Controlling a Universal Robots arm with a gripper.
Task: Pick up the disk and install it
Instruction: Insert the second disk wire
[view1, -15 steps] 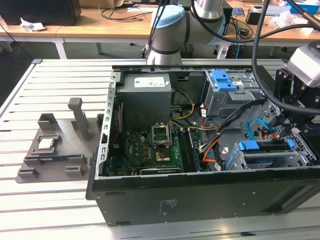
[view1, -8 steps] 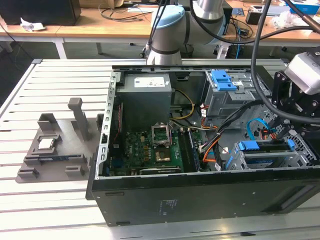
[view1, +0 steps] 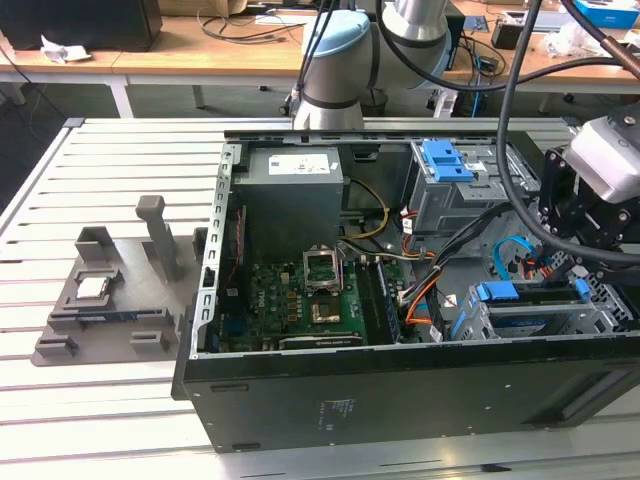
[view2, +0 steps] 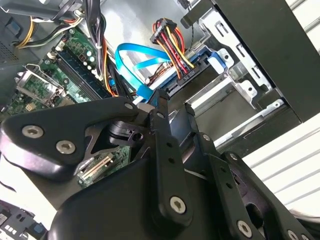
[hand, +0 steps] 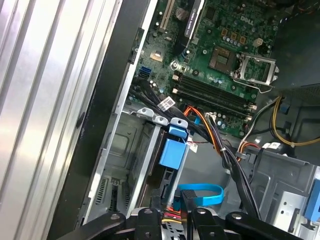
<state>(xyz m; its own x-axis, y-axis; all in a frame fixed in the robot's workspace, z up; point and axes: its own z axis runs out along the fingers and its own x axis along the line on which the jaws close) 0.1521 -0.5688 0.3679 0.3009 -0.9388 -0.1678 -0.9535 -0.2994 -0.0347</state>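
Fixture tray (view1: 100, 310) sitting at nine o'clock, well apart. Motherboard (view1: 300, 300) lying centre in the open case (view1: 400, 400). Disk (view1: 530, 318) resting in its cage at four o'clock, blue rails showing. Gripper (view2: 172, 107) hovering above it, fingers partly open, holding nothing. Judgement: descending straight is best; cables (view2: 172, 47) and cage walls are crowding the approach.

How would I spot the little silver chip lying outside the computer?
Find the open black computer case on the slatted table. Beside it, at the exterior view's left, sits a grey holder with upright posts. The chip is the small silver square lying on it, the only shiny piece there.
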